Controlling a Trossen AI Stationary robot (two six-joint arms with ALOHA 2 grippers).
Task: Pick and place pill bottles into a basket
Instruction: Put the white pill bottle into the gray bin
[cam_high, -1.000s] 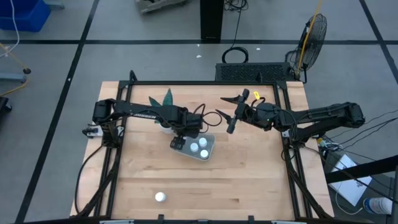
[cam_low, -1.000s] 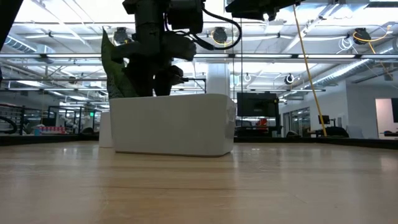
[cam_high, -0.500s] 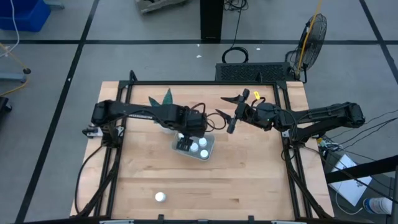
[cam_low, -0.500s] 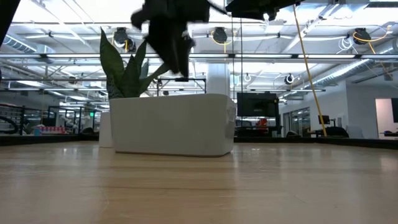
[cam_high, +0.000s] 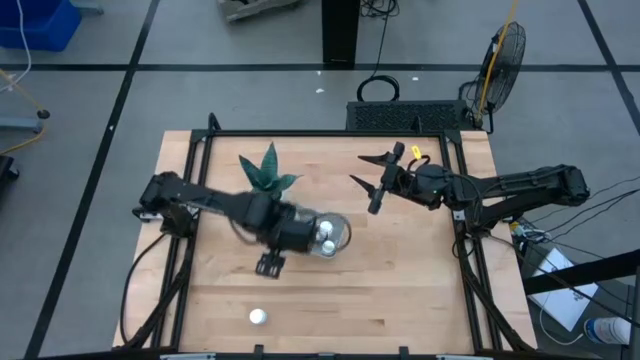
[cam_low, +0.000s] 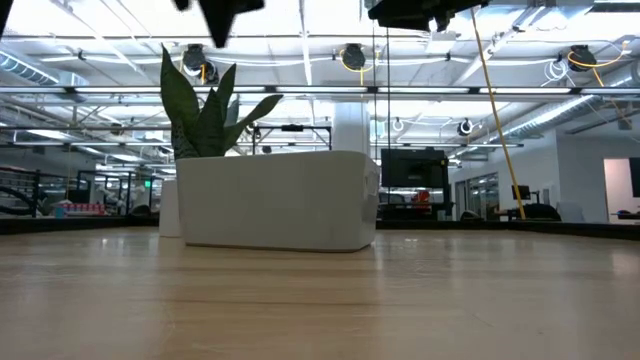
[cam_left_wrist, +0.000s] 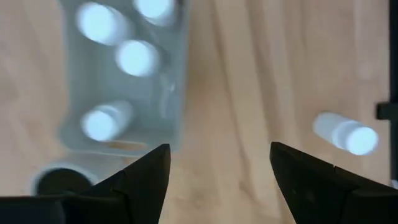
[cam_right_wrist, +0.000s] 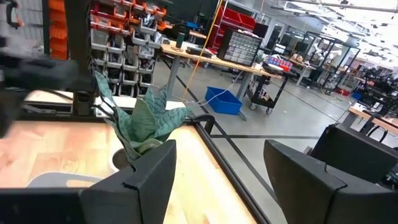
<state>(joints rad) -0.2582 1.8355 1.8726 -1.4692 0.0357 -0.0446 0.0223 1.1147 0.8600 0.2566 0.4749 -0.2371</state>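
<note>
Nearly finished: four pill bottles (cam_left_wrist: 135, 57) standing in the basket (cam_left_wrist: 171, 93), one left outside.

Remaining bottle (cam_left_wrist: 348, 134) standing upright on the bare wooden surface (cam_high: 400, 280) near the front edge (white, cylindrical, smooth plastic by the look). Opaque grey basket, shallow, with rounded corners. Left gripper (cam_left_wrist: 217, 180) hanging wide and holding nothing, between basket and stray bottle. Right gripper (cam_right_wrist: 217, 180) spread wide and holding nothing, waiting high at the far right.

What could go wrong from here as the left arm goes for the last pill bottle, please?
The left end effector is open and empty beside the basket, which already holds four pill bottles; a low swing might clip its rim. The remaining bottle stands alone near the table's front edge, so a glancing touch may roll it off. The right end effector waits, clear.
</note>
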